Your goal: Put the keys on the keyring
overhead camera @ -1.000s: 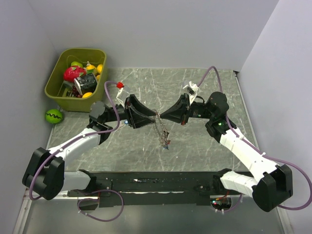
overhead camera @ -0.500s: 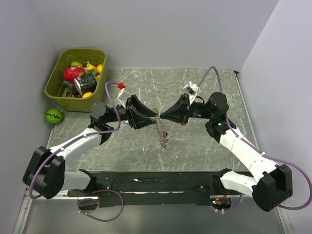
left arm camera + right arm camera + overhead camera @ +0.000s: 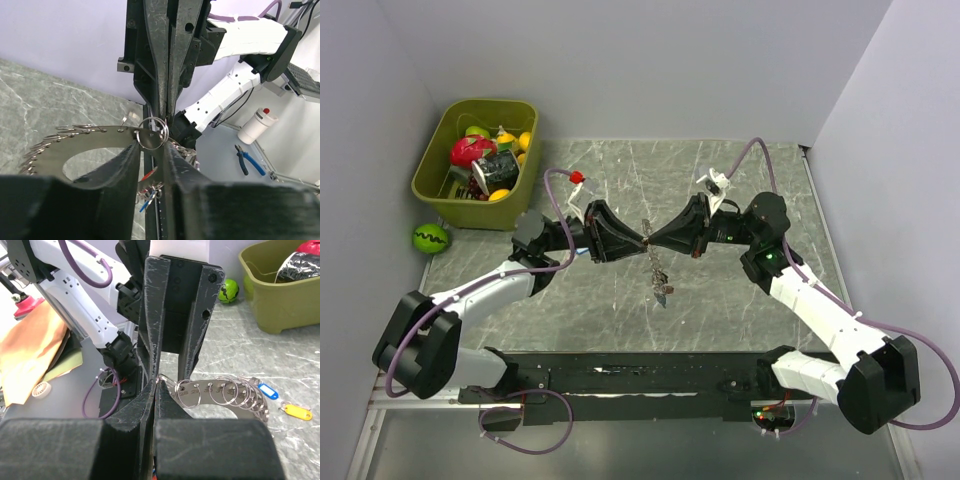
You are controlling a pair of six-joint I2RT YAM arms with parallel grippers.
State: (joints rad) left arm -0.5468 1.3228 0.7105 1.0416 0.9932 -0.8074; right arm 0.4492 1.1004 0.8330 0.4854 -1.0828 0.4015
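I'm seeing black fingers (image 3: 151, 315) and a tabletop (image 3: 620, 170) showing grey, white-veined marble. The keyring (image 3: 100, 139) is gleaming silver, perhaps greyish. One tag (image 3: 265, 390) is showing blue, another tag (image 3: 298, 411) yellow.

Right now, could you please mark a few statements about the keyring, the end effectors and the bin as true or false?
1. The right end effector is shut on the keyring. True.
2. The green ball lies inside the bin. False: it lies outside, beside the bin.
3. The keyring lies loose, with nothing holding it. False: it hangs from the right end effector's tips.
4. A blue tag and a yellow tag show by the keyring. True.
5. The left end effector is parked far from the right one. False: their tips meet.
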